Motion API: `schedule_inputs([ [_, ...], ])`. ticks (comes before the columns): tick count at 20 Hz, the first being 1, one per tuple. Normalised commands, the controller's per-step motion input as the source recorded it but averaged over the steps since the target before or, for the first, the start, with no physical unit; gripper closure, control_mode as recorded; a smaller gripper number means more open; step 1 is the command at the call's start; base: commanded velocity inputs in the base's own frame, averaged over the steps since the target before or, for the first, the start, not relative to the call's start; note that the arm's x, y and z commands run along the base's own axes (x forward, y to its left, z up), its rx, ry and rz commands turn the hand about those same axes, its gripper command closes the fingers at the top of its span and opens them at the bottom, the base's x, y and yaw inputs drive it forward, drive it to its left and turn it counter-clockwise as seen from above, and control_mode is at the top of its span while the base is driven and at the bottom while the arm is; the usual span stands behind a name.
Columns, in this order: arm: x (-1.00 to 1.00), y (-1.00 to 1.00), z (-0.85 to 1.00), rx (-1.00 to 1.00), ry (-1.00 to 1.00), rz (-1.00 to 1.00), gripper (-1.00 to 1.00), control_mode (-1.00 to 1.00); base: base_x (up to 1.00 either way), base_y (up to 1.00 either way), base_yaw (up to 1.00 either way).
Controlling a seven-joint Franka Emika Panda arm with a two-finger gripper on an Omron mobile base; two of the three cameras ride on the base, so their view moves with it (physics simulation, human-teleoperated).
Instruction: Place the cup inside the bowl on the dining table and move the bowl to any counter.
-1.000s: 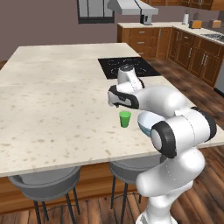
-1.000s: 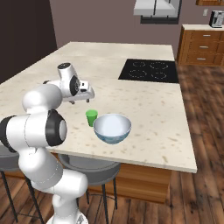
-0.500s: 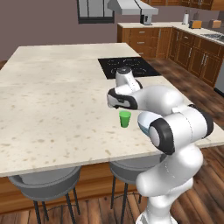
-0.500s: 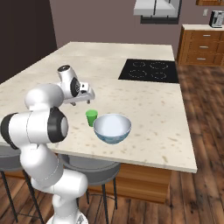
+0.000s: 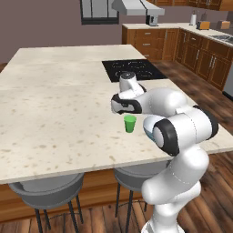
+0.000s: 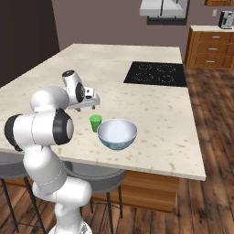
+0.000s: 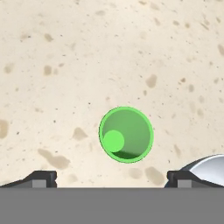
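End effector (image 7: 112, 177) spread wide, empty — seemingly above the cup (image 7: 126, 134), beside bowl (image 6: 117, 134).

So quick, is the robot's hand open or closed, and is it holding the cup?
Gripper: open, holding nothing; it hangs above the cup, which stands on the table.

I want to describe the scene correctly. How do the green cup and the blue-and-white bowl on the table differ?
The cup is bright green; the bowl is white inside and pale blue patterned outside. The cup is narrow, the bowl several times wider. The cup sits under the open gripper; the bowl stands beside it, to one side. Both stand upright and empty on the dining table.
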Motion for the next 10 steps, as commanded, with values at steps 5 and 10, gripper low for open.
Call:
schedule_inputs([
  [5, 0.00, 0.00, 0.00, -0.01, 0.00, 0.00, -1.00, -1.00, 0.00, 0.00, 0.00],
  [10, 0.00, 0.00, -0.14, 0.00, 0.00, 0.00, -1.00, -1.00, 0.00, 0.00, 0.00],
])
